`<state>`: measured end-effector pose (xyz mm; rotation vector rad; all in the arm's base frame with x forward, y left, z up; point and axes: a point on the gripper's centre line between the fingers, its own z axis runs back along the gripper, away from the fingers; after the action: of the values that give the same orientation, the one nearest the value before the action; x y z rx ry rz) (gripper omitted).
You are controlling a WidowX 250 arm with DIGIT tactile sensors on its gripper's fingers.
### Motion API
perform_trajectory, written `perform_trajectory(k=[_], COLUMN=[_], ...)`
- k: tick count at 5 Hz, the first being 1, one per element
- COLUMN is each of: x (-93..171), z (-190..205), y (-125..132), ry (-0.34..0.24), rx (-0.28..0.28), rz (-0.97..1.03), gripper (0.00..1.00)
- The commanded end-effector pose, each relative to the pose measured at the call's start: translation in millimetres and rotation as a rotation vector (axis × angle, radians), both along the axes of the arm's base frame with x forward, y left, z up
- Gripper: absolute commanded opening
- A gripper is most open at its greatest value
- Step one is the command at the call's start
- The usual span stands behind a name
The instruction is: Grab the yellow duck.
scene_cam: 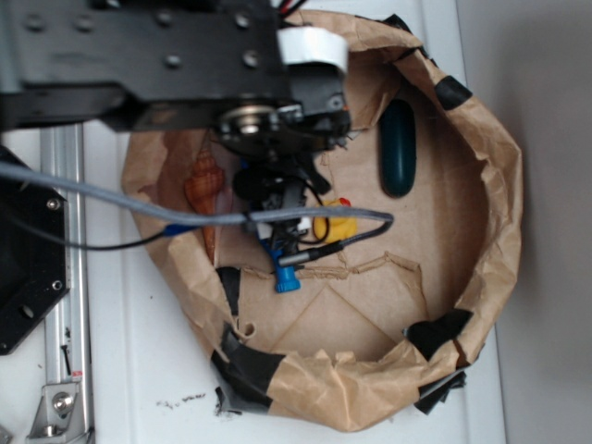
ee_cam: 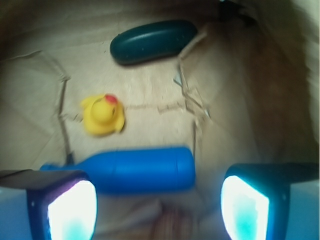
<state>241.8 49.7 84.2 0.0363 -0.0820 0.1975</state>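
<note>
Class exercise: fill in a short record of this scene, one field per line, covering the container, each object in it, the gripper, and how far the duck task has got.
container: crumpled brown paper ring patched with black tape
target: yellow duck, red-orange beak, lying free on the paper floor
nearest neighbour: blue bottle on its side, between the duck and the fingers
other objects: dark green oblong object beyond the duck; tan seashell by the left wall
gripper: open, empty, above the bottle
task status: duck not yet grasped
</note>
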Motion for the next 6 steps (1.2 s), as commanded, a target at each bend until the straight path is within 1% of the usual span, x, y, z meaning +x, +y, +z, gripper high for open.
perform_trajectory(k=[1,2,3,4,5,6], x=[25.3,26.6,31.8,35.5,43.4,36.5], z=[-9.8,-0.7,6.7,-6.0,-38.3,-74.0], y=[-5.5,9.3,19.0,18.2,-0.5,-28.4], ry=[-0.095,-0.128,-0.148,-0.137,-0.115,0.01], rx=[-0.037,-0.028,-0.036,-0.048,-0.06,-0.092], rz=[-0.05,-0.009,0.009,0.007,-0.035,-0.091], gripper=[1.0,1.0,1.0,1.0,1.0,1.0])
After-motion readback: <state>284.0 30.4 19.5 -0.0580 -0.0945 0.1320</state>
